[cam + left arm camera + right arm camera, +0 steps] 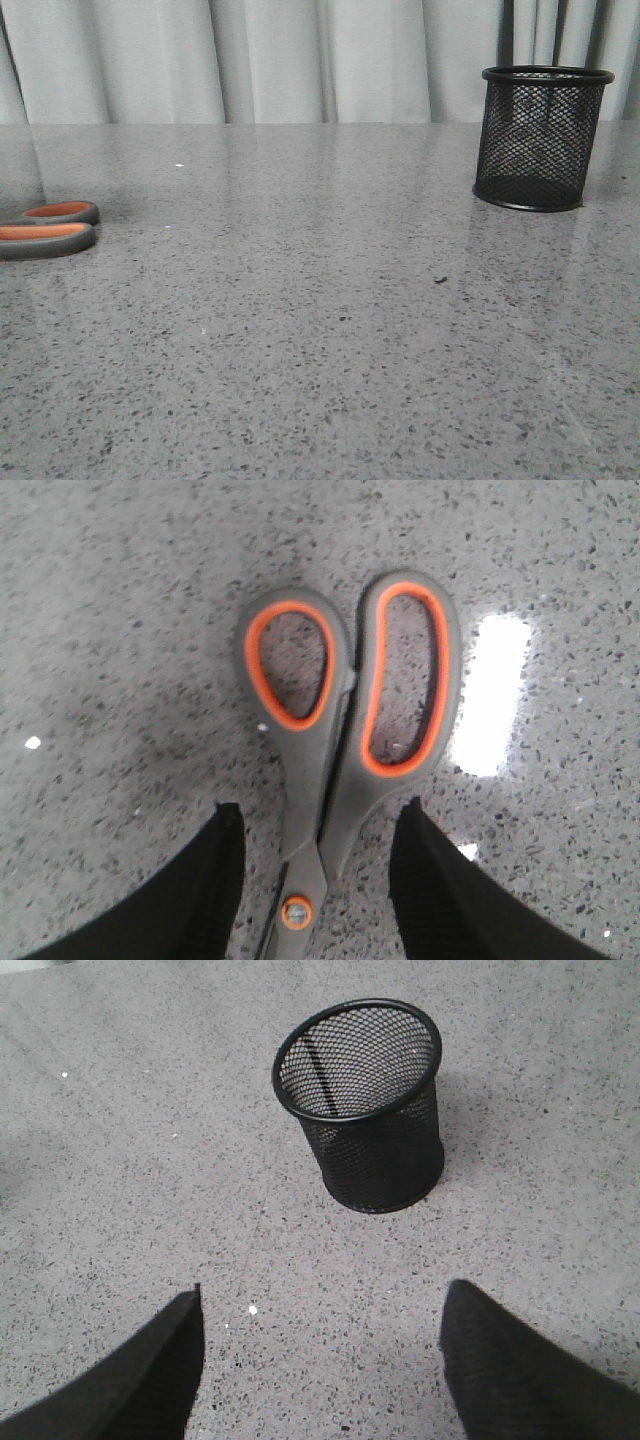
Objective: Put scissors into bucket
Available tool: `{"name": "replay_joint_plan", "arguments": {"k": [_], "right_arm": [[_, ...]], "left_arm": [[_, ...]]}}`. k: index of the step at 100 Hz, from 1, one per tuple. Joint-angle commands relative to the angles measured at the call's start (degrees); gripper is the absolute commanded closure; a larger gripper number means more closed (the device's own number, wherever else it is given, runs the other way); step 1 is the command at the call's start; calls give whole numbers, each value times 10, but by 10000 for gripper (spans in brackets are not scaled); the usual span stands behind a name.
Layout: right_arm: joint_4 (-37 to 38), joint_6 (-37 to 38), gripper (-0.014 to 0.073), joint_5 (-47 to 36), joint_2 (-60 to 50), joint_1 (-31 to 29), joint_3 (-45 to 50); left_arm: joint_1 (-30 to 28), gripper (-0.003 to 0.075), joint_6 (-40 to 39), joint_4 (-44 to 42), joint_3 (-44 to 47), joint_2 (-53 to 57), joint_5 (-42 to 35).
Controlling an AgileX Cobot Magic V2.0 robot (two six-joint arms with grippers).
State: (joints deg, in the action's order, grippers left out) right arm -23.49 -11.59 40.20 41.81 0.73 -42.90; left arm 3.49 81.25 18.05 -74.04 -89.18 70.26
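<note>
Scissors (48,228) flat on tabletop (320,330), far left of front frame; bucket (541,138) upright, upper right. Left pincer (318,880) spread, straddling blades near pivot. Advisable: close squarely, lift level. Right pincer (320,1360) spread, empty.

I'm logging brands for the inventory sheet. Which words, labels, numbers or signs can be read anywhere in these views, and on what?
None can be read.
scissors: grey handles lined in orange, no print shows; the pivot screw bears no legible mark.
bucket: plain black mesh, rim and base without a label.
table: only speckles.
left gripper and right gripper: plain black fingers.
</note>
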Motion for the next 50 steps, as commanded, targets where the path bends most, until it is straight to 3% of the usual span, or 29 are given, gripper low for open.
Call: {"name": "replay_joint_plan", "arguments": {"k": [1,12,50], "right_arm": [[-4,-10,141,-35,5,2,-20],[-4,-10,141,-35,5,2,-20],[-4,-17,141,-35,5,2,-20]], "left_arm": [[16,405,4,-10,-18,8,21],[23,405,4,-50,-18,-4,21],[23,405,11,-33,-18,-37,17]]}}
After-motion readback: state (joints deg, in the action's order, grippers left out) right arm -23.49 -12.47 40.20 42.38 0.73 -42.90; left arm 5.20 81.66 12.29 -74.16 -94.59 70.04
